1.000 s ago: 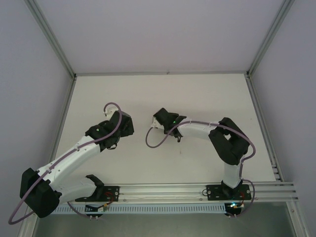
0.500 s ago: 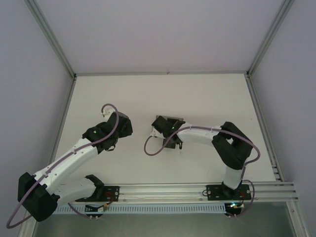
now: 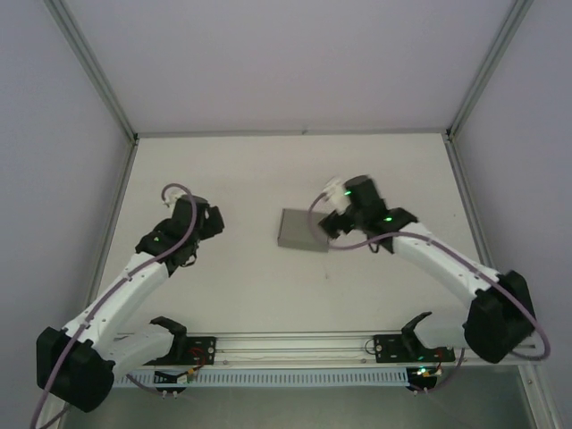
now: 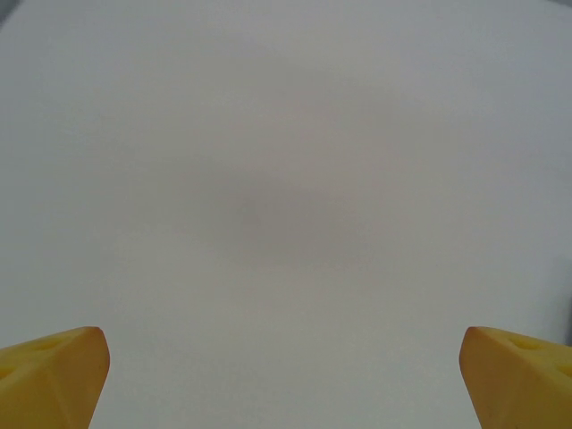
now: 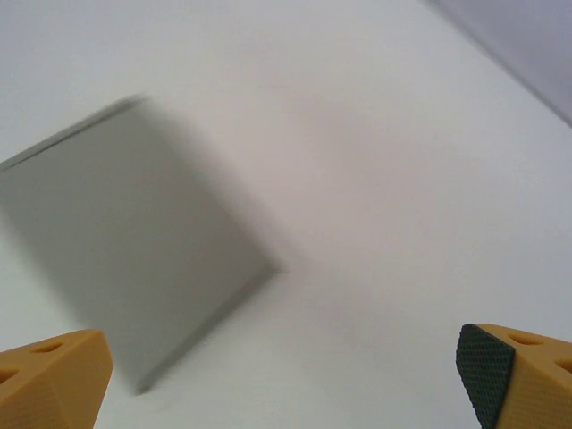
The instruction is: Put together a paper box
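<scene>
The paper box [image 3: 302,231] is a small flat grey rectangular box lying on the white table near its middle. My right gripper [image 3: 330,209] hovers just right of it, open and holding nothing. In the right wrist view the paper box [image 5: 125,241] lies blurred at the left, ahead of my right gripper [image 5: 284,380], whose yellow fingertips [image 5: 54,375] stand wide apart over bare table. My left gripper [image 3: 206,223] is well to the left of the box. In its own view my left gripper [image 4: 286,384] is open over bare table.
The white table [image 3: 268,170] is walled by pale panels with aluminium posts [image 3: 89,67] at the back corners. A rail [image 3: 295,344] with both arm bases runs along the near edge. Purple cables [image 3: 170,192] loop off each wrist.
My right gripper has opened and swung back to the right off the box, which now lies uncovered. The left arm has drawn away to the left.
</scene>
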Robot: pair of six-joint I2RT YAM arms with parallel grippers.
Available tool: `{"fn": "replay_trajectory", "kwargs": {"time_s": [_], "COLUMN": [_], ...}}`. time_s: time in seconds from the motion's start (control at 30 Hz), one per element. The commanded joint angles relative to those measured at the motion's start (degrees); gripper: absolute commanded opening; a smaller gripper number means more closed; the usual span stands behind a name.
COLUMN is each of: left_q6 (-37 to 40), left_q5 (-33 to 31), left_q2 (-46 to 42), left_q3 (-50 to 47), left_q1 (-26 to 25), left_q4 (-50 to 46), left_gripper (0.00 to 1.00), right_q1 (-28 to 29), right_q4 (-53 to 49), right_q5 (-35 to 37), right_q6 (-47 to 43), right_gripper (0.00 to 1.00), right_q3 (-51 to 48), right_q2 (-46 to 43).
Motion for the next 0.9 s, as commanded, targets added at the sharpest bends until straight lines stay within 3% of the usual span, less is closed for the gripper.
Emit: {"fn": "replay_trajectory", "kwargs": {"time_s": [0.0, 0.2, 0.33, 0.47, 0.53, 0.6, 0.73, 0.87], "left_q6": [5.69, 13.93, 13.76, 14.52, 15.39, 15.54, 16.05, 17.18], "left_q5": [8.62, 14.48, 22.39, 25.47, 28.16, 28.60, 29.58, 31.52], "left_q2": [2.15, 13.79, 20.54, 26.10, 25.81, 25.90, 26.30, 25.92], "left_q3": [-2.50, -9.83, -17.85, -21.46, -21.43, -21.21, -20.92, -23.74], "left_q1": [8.91, 19.67, 24.91, 26.10, 26.27, 26.32, 26.32, 26.14], "left_q4": [11.92, 36.56, 58.67, 70.87, 70.54, 70.15, 70.16, 75.43], "left_gripper": [1.00, 1.00, 1.00, 1.00, 1.00, 1.00, 1.00, 1.00], "right_q1": [-9.27, -20.81, -22.36, -25.33, -27.84, -31.29, -31.72, -31.60], "right_q4": [8.59, 28.81, 42.58, 54.92, 65.02, 77.93, 68.36, 69.38], "right_q5": [-4.60, -5.76, -4.02, -8.42, -8.64, -13.21, -16.20, -16.34], "right_q6": [13.72, 19.45, 16.69, 19.98, 23.22, 26.34, 25.22, 25.05], "right_gripper": [1.00, 1.00, 1.00, 1.00, 1.00, 1.00, 1.00, 1.00], "right_q3": [-5.81, -17.00, -21.40, -25.61, -29.54, -34.19, -30.68, -31.05], "right_q2": [-3.40, 0.50, 6.10, 11.02, 14.07, 17.53, 15.94, 16.12]}}
